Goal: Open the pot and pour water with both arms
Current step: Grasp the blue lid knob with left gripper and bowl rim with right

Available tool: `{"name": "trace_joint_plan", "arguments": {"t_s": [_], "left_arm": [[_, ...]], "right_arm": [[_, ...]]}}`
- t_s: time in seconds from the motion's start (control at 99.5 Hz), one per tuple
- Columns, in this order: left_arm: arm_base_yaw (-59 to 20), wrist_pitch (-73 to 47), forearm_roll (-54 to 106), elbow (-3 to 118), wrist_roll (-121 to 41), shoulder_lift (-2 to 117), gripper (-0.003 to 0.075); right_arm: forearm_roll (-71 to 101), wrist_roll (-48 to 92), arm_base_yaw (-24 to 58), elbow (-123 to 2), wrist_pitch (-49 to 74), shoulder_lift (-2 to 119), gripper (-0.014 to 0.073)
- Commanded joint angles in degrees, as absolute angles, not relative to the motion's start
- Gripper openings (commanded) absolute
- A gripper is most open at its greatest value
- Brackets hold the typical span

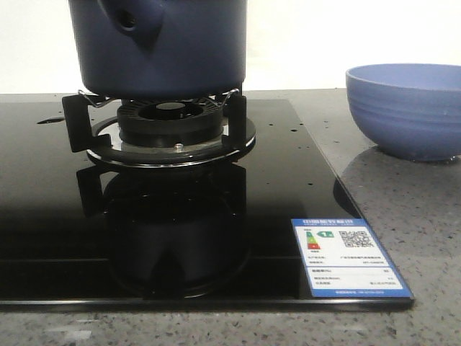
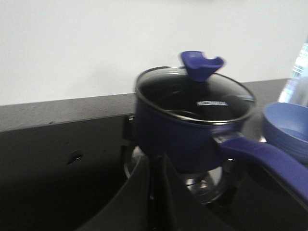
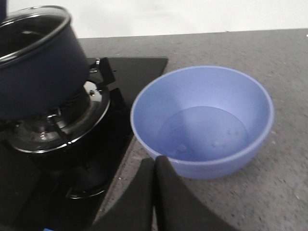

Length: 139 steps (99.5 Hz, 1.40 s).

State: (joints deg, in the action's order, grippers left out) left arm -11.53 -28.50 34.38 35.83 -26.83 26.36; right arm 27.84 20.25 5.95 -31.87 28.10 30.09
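- Sitting on the black gas burner ring (image 1: 169, 133) of a glossy black glass hob (image 1: 43, 216): a large dark navy-blue round pot (image 1: 173, 50) with matte straight sides, raised on the metal supports.
- Closed by a glass lid (image 2: 195, 98) with steel rim and a blue scooped knob (image 2: 201, 66); lid not yet lifted.
- Jutting out from the side, a long blue handle (image 2: 269, 161) (hollow round hole at its end in the front view).
- Just beside the hob on grey speckled counter (image 3: 269, 53): a periwinkle-blue bowl (image 3: 202, 120), seemingly holding a little water.
- Left gripper (image 2: 155, 192): dark fingers pressed together, holding nothing, short of the pot.
- Right gripper (image 3: 155, 192): likewise closed and empty, near the bowl.
- Likely heavy and rigid, sloshing if filled; glass lid fragile and slippery. Best taken by knob for lid, handle for pot.
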Motion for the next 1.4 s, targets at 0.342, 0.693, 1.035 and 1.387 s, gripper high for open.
{"name": "trace_joint_plan", "arguments": {"t_s": [0.342, 0.693, 1.035, 1.387], "left_arm": [[-21.72, -16.68, 40.29, 38.75, -29.29, 33.67, 0.0414], [-31.77, -4.3, 40.89, 43.71, -31.44, 49.34, 0.0412], [-33.86, -0.37, 40.55, 55.28, -31.45, 65.14, 0.0517], [-33.86, -0.63, 39.89, 61.78, -31.66, 73.62, 0.0517]], "right_arm": [[28.15, 21.96, 8.64, -36.13, 23.8, 33.76, 0.0493], [28.15, 21.96, 8.64, -36.13, 23.44, 33.76, 0.0479], [28.15, 21.96, 8.64, -36.13, 23.44, 33.76, 0.0479], [28.15, 21.96, 8.64, -36.13, 23.44, 33.76, 0.0479]]}}
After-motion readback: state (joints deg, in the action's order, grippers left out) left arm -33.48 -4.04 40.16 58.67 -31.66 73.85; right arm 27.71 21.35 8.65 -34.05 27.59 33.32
